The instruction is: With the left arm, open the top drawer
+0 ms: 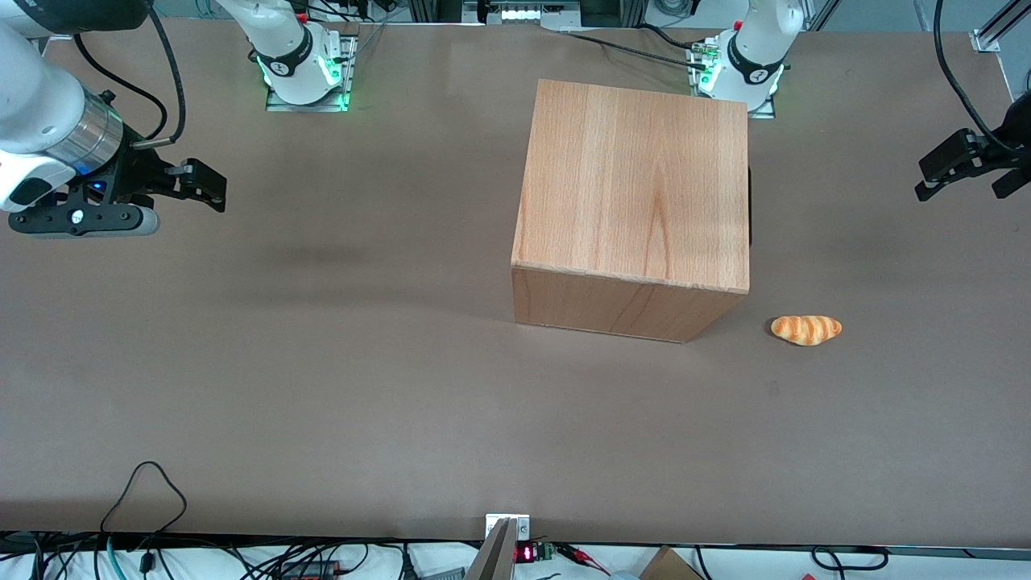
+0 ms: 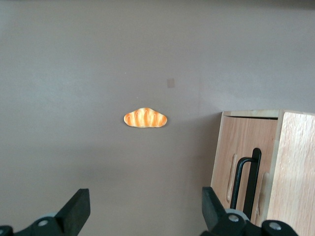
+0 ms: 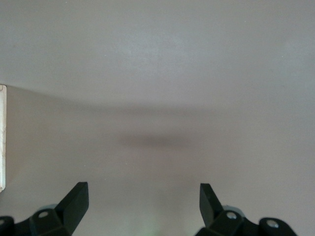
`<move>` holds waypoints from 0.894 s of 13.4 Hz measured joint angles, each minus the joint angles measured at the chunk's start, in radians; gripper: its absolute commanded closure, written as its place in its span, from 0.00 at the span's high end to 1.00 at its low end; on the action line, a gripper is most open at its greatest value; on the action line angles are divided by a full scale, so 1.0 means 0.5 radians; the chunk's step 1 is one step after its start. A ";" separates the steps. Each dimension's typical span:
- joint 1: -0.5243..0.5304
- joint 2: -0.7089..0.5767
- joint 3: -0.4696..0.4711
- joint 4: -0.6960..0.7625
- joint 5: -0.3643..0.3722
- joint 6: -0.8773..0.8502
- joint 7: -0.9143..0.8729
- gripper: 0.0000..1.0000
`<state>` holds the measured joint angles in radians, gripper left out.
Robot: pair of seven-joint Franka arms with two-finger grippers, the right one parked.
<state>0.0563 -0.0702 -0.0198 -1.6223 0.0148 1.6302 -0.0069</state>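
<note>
Still early: pincer hangs wide and empty over the bench at the working arm's end, well apart from the cabinet. Top drawer shut, black handle facing it. Approach level, straddle the bar squarely, close, then pull straight out. Bread roll lies near.

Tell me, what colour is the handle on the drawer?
Black. The handle on the drawer front shows best in the left wrist view, close to the open gripper.
</note>
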 measured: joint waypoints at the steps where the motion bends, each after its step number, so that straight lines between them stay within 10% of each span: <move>1: 0.000 0.000 -0.001 0.000 0.000 -0.012 0.002 1.00; 12: 0.000 0.004 -0.012 0.022 0.000 -0.100 0.003 1.00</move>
<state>0.0564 -0.0684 -0.0259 -1.6114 0.0146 1.5801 -0.0054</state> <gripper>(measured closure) 0.000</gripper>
